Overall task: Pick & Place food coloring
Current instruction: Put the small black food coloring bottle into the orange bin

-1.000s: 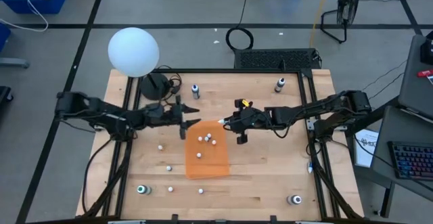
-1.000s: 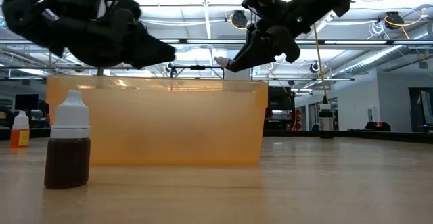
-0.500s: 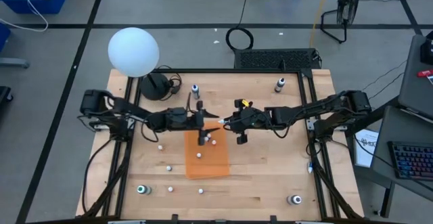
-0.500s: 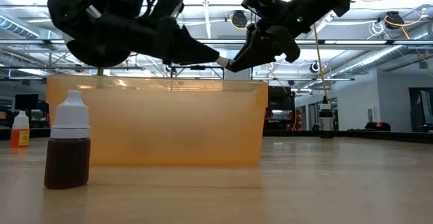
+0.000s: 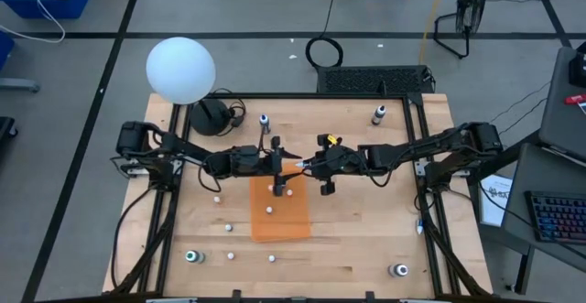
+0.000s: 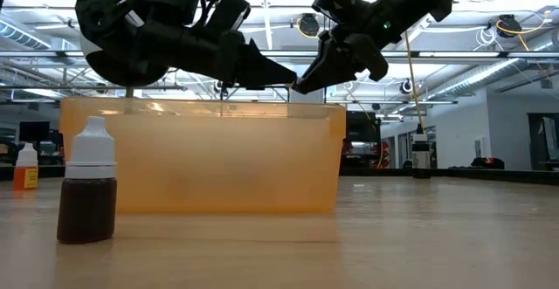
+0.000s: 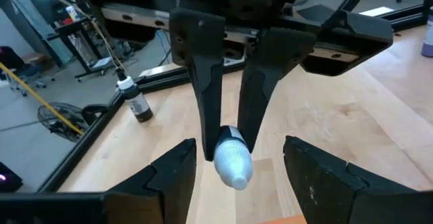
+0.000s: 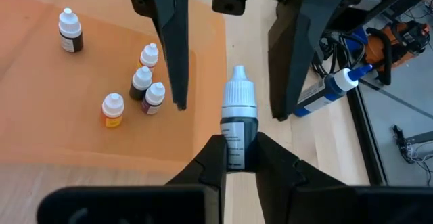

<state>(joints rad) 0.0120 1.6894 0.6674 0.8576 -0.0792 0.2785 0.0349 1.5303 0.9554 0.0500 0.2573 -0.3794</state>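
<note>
right fingers (image 8: 240,158) clamp the food coloring bottle (image 8: 237,126) between the left's spread fingers (image 8: 174,45).

Two slender arms, finished in matt black throughout, were observed; each was built of jointed segments thickening into bulkier housings at the base, and dark cables were seen looped along the links. The left gripper (image 5: 286,167) and the right gripper (image 5: 302,167) were each found to be fitted with two long, flat, tapering black fingers (image 7: 206,109), set on a broad black crossbar. A small yellow marking (image 5: 335,140) was noted on the right arm near the wrist, and blocky black wrist housings were recorded in the low view.
</note>
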